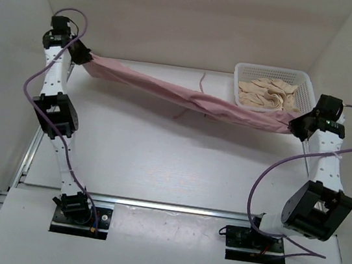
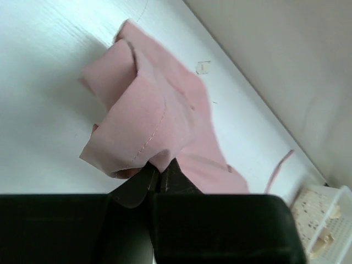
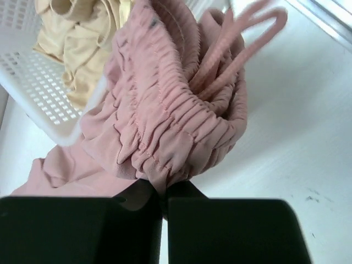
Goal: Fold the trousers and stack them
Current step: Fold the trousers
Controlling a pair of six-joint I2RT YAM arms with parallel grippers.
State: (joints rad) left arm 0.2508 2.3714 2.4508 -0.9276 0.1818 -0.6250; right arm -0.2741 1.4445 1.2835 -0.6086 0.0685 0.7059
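The left gripper (image 1: 83, 55) pinches the leg end (image 2: 132, 132), the right gripper (image 1: 295, 127) bites the waistband (image 3: 165, 132), the trousers (image 1: 188, 94) hang stretched between them over the table (image 1: 158, 162) by the basket (image 1: 239, 67), so best keep tension even and lower them flat

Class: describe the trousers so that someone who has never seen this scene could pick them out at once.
Look along the far side of the white table: the trousers are the long cloth stretched from left to right. They are dusty pink, unlike the beige garments in the basket.
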